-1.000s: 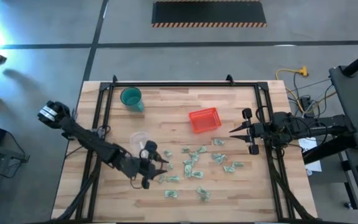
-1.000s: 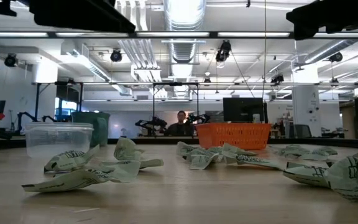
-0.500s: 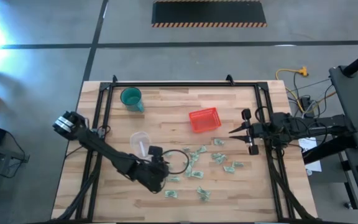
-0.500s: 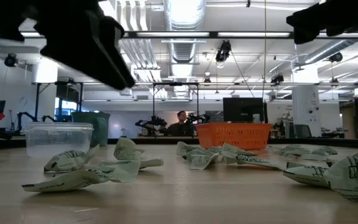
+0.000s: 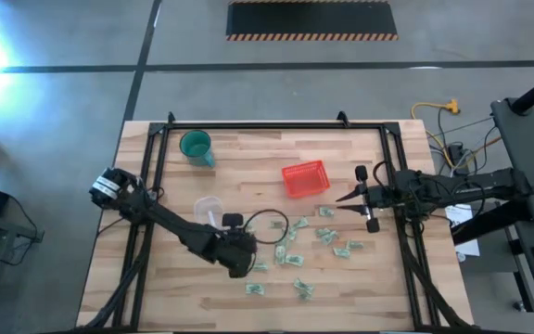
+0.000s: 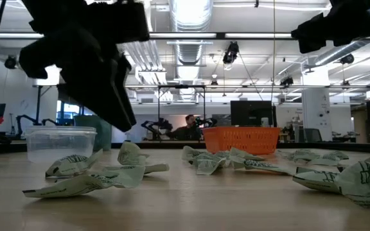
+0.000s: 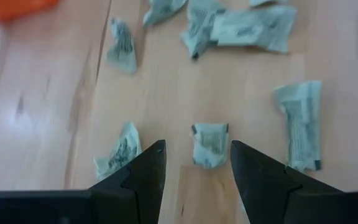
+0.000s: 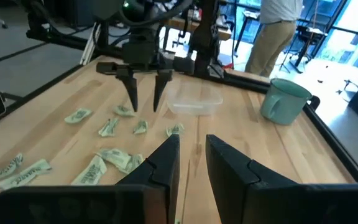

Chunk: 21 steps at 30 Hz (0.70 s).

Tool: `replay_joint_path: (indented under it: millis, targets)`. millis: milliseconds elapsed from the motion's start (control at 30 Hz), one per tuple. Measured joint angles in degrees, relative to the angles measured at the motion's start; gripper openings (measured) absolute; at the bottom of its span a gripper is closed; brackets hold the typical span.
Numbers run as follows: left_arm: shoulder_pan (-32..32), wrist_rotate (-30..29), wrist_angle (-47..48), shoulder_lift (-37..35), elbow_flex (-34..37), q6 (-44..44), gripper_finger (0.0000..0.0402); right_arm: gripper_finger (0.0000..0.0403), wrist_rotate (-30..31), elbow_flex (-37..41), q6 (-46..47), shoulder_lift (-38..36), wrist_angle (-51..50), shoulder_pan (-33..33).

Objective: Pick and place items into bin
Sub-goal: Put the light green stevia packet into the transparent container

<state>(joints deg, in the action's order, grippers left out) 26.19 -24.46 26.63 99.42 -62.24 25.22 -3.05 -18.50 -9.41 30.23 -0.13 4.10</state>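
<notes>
Paper scrap (image 7: 209, 144) lies flat on the table (image 5: 248, 153), centred between the spread fingers of the left gripper (image 7: 195, 163); lowering straight and pinching its middle should lift it cleanly. Basket (image 5: 304, 179) waits well apart. Right gripper (image 5: 348, 199), nearly closed and empty, hovers beside it.

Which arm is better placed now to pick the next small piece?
Left. Its open end effector hangs over a piece framed between its fingers; the right end effector waits beside the red basket.
</notes>
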Motion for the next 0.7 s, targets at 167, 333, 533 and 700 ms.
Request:
replay_joint_path:
  millis: [167, 333, 533, 700]
  targets:
    - [-0.8, 1.4, -0.3, 0.0, 0.7, 1.4, 0.0164, 0.0068, 0.0, 0.0, 0.0, 0.4, -0.1, 0.0]
    - [-0.8, 1.9, -0.6, 0.0, 0.8, 1.4, 0.0164, 0.0068, 0.0, 0.0, 0.0, 0.4, 0.0, 0.0]
    - [-1.3, 3.1, -1.7, 1.6, 0.8, 1.2, 0.0164, 0.0068, 0.0, 0.0, 0.2, 0.6, 0.0, 0.0]
    - [-2.2, 5.3, -2.2, 3.7, 0.4, -0.5, 0.0164, 0.0068, 0.0, 0.0, 0.3, 0.6, -0.1, 0.0]
